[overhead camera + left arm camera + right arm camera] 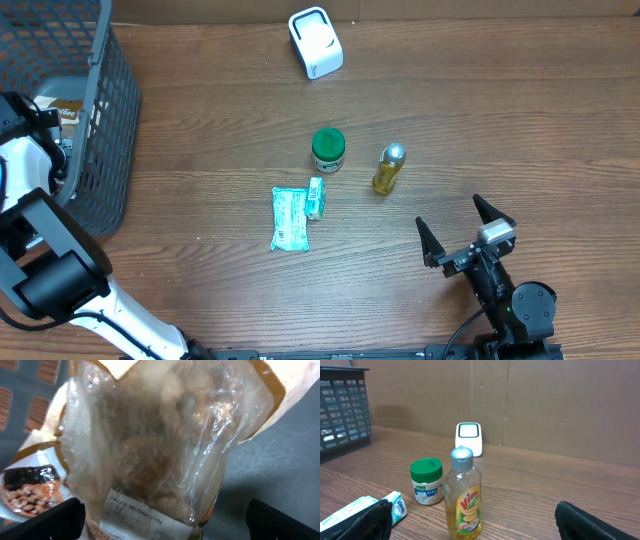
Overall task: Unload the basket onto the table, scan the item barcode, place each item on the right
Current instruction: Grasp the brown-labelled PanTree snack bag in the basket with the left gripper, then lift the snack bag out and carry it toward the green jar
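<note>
My left gripper (162, 522) hangs open inside the grey basket (95, 130), right over a clear bag of dried mushrooms (165, 445); its two fingers straddle the bag's white label without holding it. The white barcode scanner (315, 42) stands at the table's far edge, also in the right wrist view (469, 437). My right gripper (465, 235) is open and empty near the front right, facing a yellow dish-soap bottle (465, 495), which stands some way ahead of its fingers.
A green-lidded jar (328, 150) stands left of the yellow bottle (389, 168). Two tissue packs (290, 218) lie in front of the jar. A printed snack packet (30, 487) lies beside the mushroom bag in the basket.
</note>
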